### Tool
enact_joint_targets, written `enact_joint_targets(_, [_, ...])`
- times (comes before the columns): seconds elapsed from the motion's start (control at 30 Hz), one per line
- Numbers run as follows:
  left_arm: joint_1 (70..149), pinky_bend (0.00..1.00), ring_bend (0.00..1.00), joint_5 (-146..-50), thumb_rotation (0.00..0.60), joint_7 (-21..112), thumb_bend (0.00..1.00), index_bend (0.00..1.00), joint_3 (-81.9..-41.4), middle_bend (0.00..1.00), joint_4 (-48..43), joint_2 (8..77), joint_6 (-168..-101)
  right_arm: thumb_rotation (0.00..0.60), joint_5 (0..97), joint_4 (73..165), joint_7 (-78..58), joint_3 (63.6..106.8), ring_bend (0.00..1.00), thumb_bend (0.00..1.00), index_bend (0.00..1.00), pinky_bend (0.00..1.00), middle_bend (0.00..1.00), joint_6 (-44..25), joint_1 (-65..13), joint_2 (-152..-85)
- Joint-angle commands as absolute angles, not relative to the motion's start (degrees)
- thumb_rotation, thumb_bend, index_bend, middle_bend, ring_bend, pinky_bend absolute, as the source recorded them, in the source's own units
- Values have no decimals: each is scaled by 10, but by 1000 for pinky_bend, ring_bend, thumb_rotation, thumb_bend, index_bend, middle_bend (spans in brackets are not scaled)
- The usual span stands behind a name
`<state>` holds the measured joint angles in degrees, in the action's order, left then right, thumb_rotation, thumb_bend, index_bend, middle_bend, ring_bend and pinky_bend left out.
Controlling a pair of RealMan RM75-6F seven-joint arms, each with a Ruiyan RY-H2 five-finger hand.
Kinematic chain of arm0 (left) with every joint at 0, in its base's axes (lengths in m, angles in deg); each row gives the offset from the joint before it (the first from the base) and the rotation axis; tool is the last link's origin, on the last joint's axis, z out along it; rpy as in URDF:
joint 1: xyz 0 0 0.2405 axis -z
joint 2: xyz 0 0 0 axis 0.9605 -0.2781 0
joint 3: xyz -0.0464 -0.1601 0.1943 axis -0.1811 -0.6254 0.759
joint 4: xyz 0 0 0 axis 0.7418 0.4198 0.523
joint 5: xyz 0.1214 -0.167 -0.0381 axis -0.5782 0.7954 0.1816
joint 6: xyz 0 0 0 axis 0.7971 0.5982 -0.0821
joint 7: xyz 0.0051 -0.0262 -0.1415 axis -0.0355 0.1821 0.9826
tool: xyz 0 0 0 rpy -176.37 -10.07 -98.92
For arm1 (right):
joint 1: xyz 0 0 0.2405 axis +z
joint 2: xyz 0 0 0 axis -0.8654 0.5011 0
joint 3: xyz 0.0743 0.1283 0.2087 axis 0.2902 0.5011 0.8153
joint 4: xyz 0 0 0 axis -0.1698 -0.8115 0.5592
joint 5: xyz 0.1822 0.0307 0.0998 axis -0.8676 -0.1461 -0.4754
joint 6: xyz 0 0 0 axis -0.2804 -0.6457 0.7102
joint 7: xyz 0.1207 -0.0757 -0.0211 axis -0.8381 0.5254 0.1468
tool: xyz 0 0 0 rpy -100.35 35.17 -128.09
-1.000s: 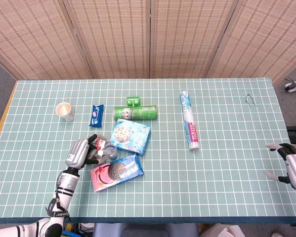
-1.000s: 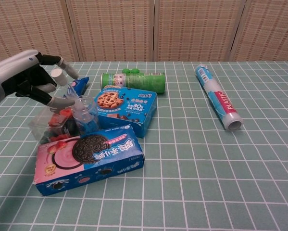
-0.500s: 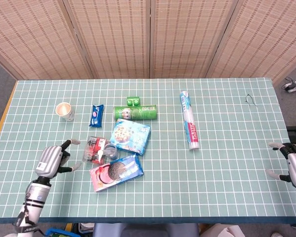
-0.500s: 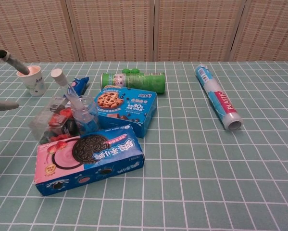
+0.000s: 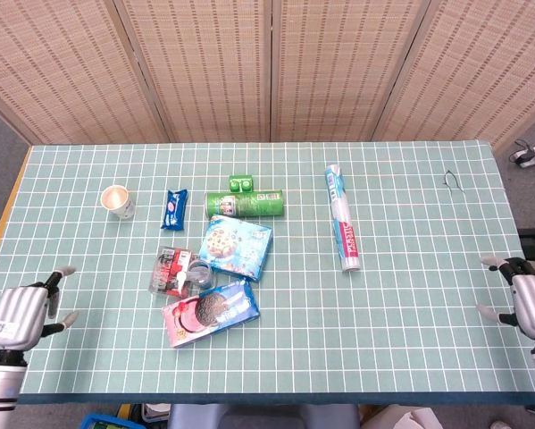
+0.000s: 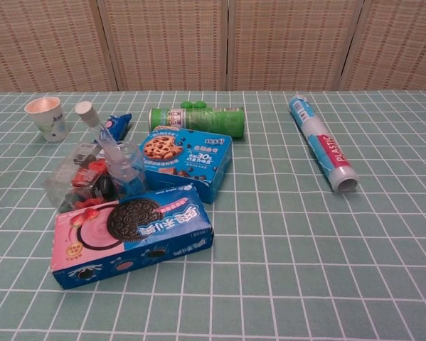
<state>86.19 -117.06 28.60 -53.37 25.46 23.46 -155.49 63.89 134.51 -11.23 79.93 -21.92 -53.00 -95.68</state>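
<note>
Meanwhile, the left hand (image 5: 21, 311) hovered empty, fingers spread, at the table's (image 5: 410, 340) left edge; the right hand (image 5: 526, 304) likewise at the right edge. Nearest the left hand lay one clear pack (image 5: 171, 271) and a paper cup, leaving open cloth between.

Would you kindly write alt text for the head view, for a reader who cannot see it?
A green gridded table holds a cluster of snack boxes, a green can, a paper cup and a roll of plastic wrap. The left robot hand and right robot hand sit open at the near corners, holding nothing.
</note>
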Motion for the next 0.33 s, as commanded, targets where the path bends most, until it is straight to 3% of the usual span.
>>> enact_joint_targets(0.03, [836,736,630,-1180,600,282,58,310,-524,739,204,250,-1574,600,631,1343,-103,802,224,61,276,414,357,-215,-528,-961])
enact_joint_targets(0.33, [831,731,619,-1195,600,321,63,309,-535,726,181,253,-1574,600,626,1339,-96,801,224,61,276,414,358,-204,-524,-961])
